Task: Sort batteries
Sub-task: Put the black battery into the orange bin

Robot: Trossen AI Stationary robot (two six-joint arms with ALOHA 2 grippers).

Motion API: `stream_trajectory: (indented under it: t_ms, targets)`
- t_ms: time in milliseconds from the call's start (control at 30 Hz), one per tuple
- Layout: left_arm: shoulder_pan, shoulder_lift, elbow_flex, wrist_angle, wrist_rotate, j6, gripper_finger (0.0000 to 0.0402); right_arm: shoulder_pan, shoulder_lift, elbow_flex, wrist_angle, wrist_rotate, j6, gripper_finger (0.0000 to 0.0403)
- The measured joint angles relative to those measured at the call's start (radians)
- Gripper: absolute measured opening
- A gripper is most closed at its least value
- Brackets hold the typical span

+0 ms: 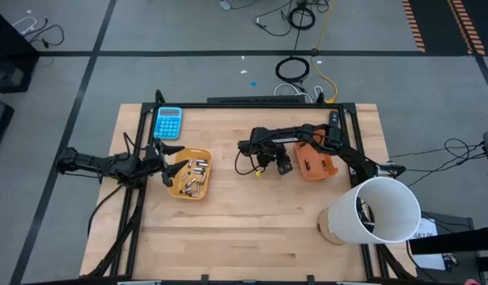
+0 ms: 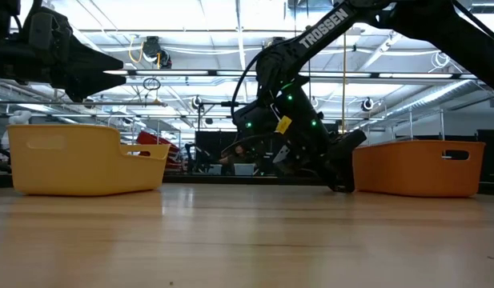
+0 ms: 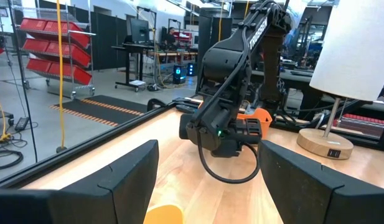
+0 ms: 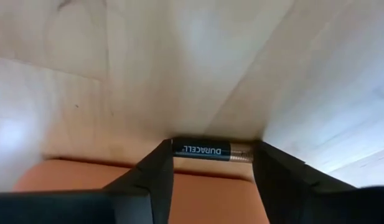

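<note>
A black-and-copper battery [image 4: 210,150] spans the gap between the fingertips of my right gripper [image 4: 211,163], which is shut on it. That gripper [image 1: 285,166] slants down to the tabletop just left of the orange tray [image 1: 316,163], and in the low view its tips [image 2: 341,186] reach the wood beside the tray [image 2: 415,168]. The yellow tray [image 1: 190,176] holds several loose batteries [image 1: 196,172]. My left gripper [image 1: 168,162] waits open and level at that tray's left side. My right gripper pinches the battery end to end: one finger [image 4: 159,171] is on the black end [image 4: 177,148], the other [image 4: 271,171] on the copper end [image 4: 246,152]. The fingers slant down from above. Whether the battery rests on the wood or is just clear of it, I cannot tell.
A blue calculator [image 1: 168,123] lies at the far left. A lamp with a large white shade [image 1: 380,210] stands at the near right corner. Black frame rails [image 1: 259,104] run along the table's far edge. Bare wood stretches across the near half [image 1: 244,237].
</note>
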Motion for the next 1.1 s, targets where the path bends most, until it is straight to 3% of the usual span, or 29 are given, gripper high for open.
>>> stream_trajectory:
  t_ms: [867,1100]
  targets:
    - [0.000,0.000,0.000,0.000,0.000,0.000,0.0281,0.006,0.004,0.003,-0.027,-0.005,-0.070,0.0163]
    - [0.000,0.000,0.000,0.000,0.000,0.000,0.0281,0.008,0.011,0.124,-0.125,0.014,-0.010,0.0159]
